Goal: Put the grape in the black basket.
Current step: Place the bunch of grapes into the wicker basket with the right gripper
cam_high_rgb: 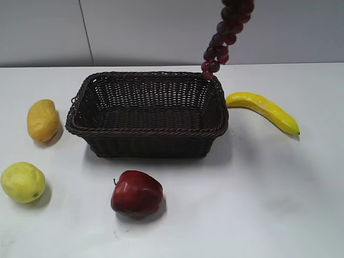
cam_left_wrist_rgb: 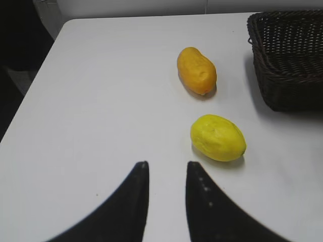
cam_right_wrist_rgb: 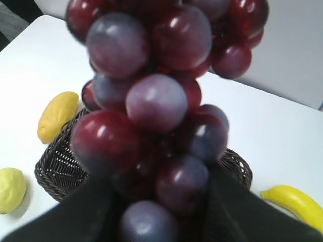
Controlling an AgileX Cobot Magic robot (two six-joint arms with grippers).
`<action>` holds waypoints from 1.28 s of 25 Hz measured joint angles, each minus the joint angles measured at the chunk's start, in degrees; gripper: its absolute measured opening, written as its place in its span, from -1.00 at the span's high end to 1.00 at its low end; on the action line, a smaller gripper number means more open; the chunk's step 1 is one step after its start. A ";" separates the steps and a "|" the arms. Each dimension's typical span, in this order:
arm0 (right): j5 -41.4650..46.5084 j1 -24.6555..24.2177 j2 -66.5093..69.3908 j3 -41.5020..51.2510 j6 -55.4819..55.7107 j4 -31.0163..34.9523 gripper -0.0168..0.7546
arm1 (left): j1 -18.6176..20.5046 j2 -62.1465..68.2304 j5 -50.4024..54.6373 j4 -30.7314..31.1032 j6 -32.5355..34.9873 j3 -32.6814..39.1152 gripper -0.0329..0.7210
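Grapes (cam_high_rgb: 224, 33) hang in a long bunch above the far right corner of the black basket (cam_high_rgb: 145, 141), lifted clear of its rim for lowering inside. The right gripper (cam_right_wrist_rgb: 156, 201) clamps the bunch; the left gripper (cam_left_wrist_rgb: 166, 169) idles, narrowly parted.

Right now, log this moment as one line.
right gripper: holding grape | above black basket rim, not inside | left gripper: open, idle
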 joint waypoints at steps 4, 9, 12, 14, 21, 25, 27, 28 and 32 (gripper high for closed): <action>-3.94 2.16 5.95 -0.18 -3.90 0.89 0.26 | 0.00 0.00 0.00 0.00 0.00 0.00 0.30; -6.09 4.29 14.09 -0.18 -7.78 1.09 0.26 | 0.00 0.00 0.00 0.00 0.00 0.00 0.30; -6.15 4.77 18.49 -0.18 -8.52 1.21 0.26 | 0.00 0.00 0.00 0.00 0.00 0.00 0.30; -6.21 4.82 20.97 -0.18 -8.65 1.21 0.26 | 0.00 0.00 0.00 0.00 0.00 0.00 0.29; -4.76 4.82 24.54 -0.18 -10.29 1.63 0.12 | 0.00 0.00 0.00 0.00 0.00 0.00 0.30; -2.88 4.82 24.35 -0.84 -11.71 1.11 -0.41 | 0.00 0.00 0.00 0.00 0.00 0.00 0.30; -0.89 4.82 23.62 -2.27 -11.82 0.06 -0.54 | 0.00 0.00 0.00 0.00 0.00 0.00 0.30; 0.22 4.82 22.96 -3.38 -11.82 -0.28 -0.56 | 0.00 0.00 0.00 0.00 0.00 0.00 0.30; 5.54 4.82 19.45 -8.29 -11.02 -1.69 -0.57 | 0.00 0.00 0.00 0.00 0.00 0.00 0.30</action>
